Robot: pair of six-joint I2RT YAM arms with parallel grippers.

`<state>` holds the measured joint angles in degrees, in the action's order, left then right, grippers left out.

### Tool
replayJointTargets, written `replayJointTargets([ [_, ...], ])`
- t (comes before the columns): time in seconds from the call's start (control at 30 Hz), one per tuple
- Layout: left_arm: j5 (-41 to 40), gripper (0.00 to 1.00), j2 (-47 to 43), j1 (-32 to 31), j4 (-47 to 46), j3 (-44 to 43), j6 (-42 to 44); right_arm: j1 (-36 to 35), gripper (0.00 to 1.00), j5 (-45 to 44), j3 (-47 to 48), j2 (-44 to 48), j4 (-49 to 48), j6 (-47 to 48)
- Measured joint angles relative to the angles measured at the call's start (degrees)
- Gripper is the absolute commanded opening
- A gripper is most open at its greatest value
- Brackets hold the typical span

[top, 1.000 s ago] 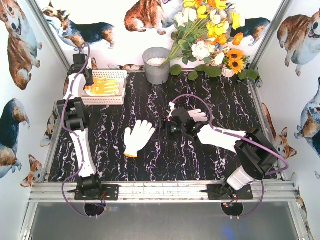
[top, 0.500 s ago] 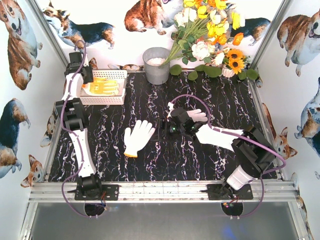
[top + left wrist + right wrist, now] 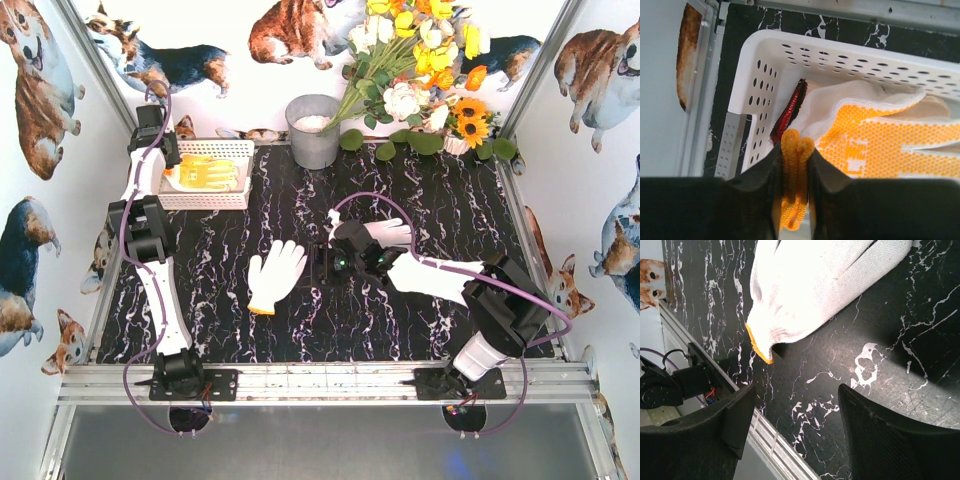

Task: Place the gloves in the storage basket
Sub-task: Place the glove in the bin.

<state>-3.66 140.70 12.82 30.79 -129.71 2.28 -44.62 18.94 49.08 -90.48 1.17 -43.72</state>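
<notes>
White knit with an orange cuff, the loose glove (image 3: pixel 277 273) lies flat on the black marbled table (image 3: pixel 450 200) just left of the right gripper (image 3: pixel 797 405), whose jaws stand spread and empty. Its long axis runs from the cuff at the near side to fingers pointing away and slightly right. That arm is clearly the nearer, for the left gripper (image 3: pixel 796 150) is well off over the storage basket (image 3: pixel 765 75), pinching the orange cuff of a yellow-palmed glove (image 3: pixel 880 145) lying inside it.

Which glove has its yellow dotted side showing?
The glove lying in the white basket at the far left. The flat glove mid-table and the half-hidden glove further right show plain white knit.
</notes>
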Motion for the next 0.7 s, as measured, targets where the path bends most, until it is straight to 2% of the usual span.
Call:
replayJointTargets([
  [0.1, 0.2, 0.0, 0.0, 0.0, -0.2, 0.0, 0.2, 0.0, 0.68, -0.5, 0.0, 0.0, 0.3, 0.2],
  [0.43, 14.9, 0.0, 0.0, 0.2, -1.0, 0.0, 1.7, 0.0, 0.68, -1.0, 1.1, -0.1, 1.4, 0.8],
  [0.7, 17.2, 0.0, 0.0, 0.2, -1.0, -0.4, 2.3, 0.0, 0.68, -0.5, 2.7, -1.5, 1.3, 1.0],
])
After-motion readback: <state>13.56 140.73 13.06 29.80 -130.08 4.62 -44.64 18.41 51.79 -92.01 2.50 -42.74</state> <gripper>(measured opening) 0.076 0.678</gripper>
